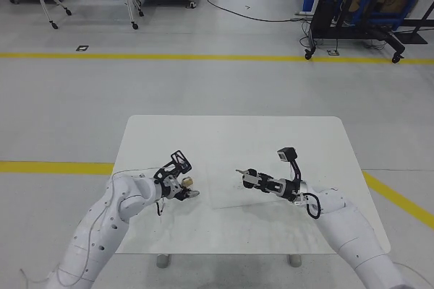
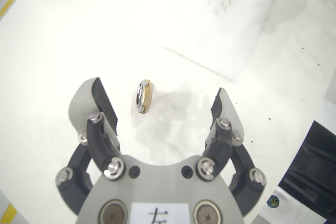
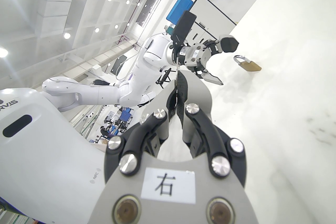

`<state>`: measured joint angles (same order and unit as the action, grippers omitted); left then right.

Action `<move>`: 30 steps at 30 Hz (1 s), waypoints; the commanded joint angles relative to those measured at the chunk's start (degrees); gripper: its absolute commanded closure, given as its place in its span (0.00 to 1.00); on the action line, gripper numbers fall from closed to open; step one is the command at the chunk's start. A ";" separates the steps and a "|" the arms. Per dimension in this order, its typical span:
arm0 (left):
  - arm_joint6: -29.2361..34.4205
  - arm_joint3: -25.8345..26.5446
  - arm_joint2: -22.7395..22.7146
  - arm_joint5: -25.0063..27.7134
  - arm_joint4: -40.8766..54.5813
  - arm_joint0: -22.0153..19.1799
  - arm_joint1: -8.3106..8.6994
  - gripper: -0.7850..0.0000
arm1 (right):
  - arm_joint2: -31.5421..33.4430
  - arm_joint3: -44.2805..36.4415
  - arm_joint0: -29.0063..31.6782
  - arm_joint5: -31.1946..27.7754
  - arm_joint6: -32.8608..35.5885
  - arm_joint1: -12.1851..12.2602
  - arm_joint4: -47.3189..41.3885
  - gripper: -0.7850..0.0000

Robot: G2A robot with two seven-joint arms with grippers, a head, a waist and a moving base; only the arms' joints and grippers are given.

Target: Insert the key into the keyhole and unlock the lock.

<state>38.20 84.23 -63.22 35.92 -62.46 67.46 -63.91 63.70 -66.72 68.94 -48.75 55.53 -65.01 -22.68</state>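
A brass padlock (image 2: 143, 99) with a silver shackle lies on the white table (image 1: 275, 137), left of the middle. It also shows in the top view (image 1: 189, 183) and in the right wrist view (image 3: 249, 65). My left gripper (image 2: 158, 89) hangs open just above it, one finger on each side and neither touching; it is also in the top view (image 1: 188, 189). My right gripper (image 3: 179, 78) is shut on a thin key, seen edge-on, whose tip (image 1: 239, 172) points at the padlock from a short way to its right.
A thin white sheet (image 2: 210, 25) lies flat on the table between the two arms, its edge close to the padlock. The table's front edge (image 1: 224, 253) runs just behind both forearms. Yellow floor lines (image 1: 202, 56) and wheeled racks stand far off.
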 commanded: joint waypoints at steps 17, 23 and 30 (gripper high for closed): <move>2.48 -2.73 3.72 -4.65 -5.39 -3.06 -0.55 1.00 | 0.00 0.00 0.00 0.00 0.00 0.00 0.00 1.00; 1.85 -3.46 4.37 -5.25 -4.78 -3.79 -0.80 1.00 | 0.00 0.00 0.00 0.00 0.00 0.00 0.00 1.00; -0.72 -2.73 3.42 -7.07 -2.94 -3.66 -0.85 1.00 | 0.00 0.00 0.00 0.00 0.00 0.00 0.00 1.00</move>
<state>37.69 81.34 -59.72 29.11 -65.30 63.71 -64.78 63.70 -66.72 68.94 -48.75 55.53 -65.01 -22.68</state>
